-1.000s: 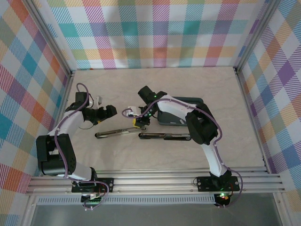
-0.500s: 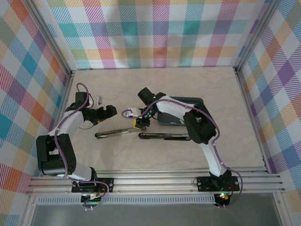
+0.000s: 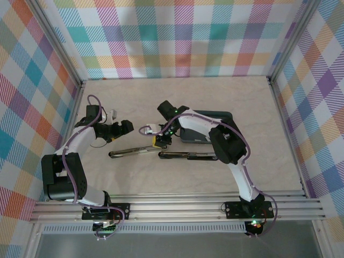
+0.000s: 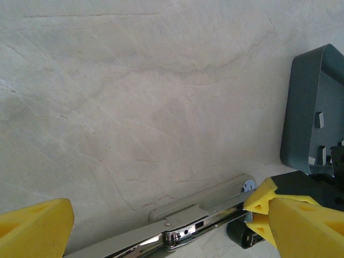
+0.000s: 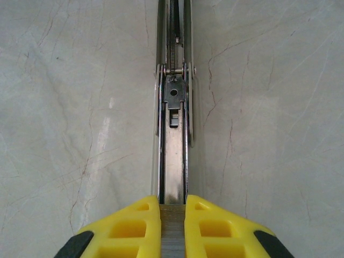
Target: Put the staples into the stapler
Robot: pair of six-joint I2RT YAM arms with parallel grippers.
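Pinching the staples [image 5: 172, 236] between yellow tips, the right pincer [image 5: 172, 208] sits at the near end of the stapler [image 5: 174, 145] rail, which lies open on the surface. Strip and rail share one long axis, dead ahead, so I'd call it a straight slide forward. The left pincer [image 3: 126, 128] hangs spread wide near the rail, holding nothing. The right is nearer.
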